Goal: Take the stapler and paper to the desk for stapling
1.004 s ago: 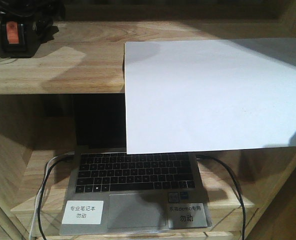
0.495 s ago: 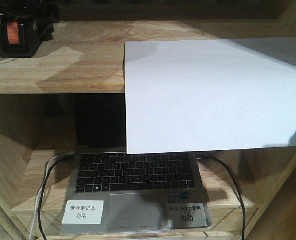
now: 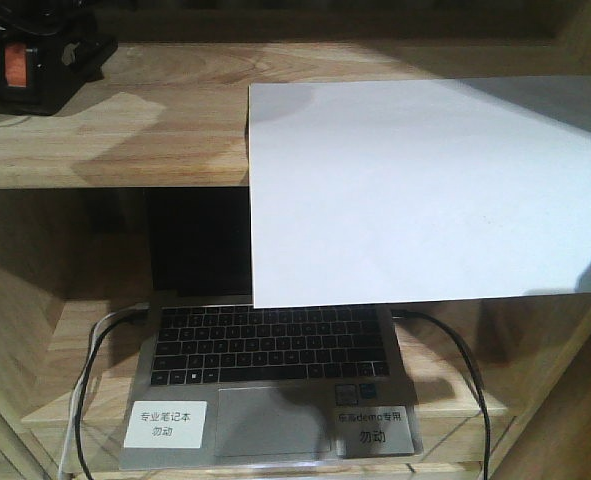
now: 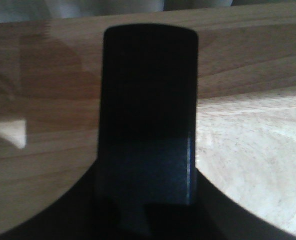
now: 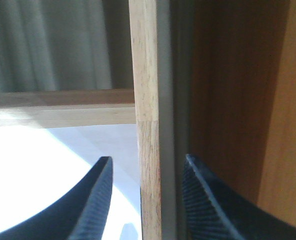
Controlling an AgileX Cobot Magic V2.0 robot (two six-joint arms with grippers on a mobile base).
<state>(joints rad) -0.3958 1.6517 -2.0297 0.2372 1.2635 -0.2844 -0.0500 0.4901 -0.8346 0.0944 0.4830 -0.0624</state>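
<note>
The black stapler [image 3: 23, 68] with its orange-red patch is at the far left of the upper shelf board [image 3: 155, 130]. In the left wrist view it [image 4: 148, 100] fills the space between the dark fingers of my left gripper [image 4: 148, 200], which is shut on it. The white paper [image 3: 425, 190] lies on the right of the shelf and overhangs its front edge. My right gripper [image 5: 145, 200] is open and straddles a wooden board edge [image 5: 148, 125], with the paper [image 5: 47, 170] beside its left finger. The desk is out of view.
An open laptop [image 3: 270, 370] with two small white labels [image 3: 165, 423] sits on the lower shelf under the paper. Cables run at its left [image 3: 85, 380] and right [image 3: 470, 370]. A grey curtain [image 5: 47, 45] hangs behind the shelf.
The stapler has shifted up and to the left on the shelf, with the black gripper parts around it moving too. The paper has not moved.
</note>
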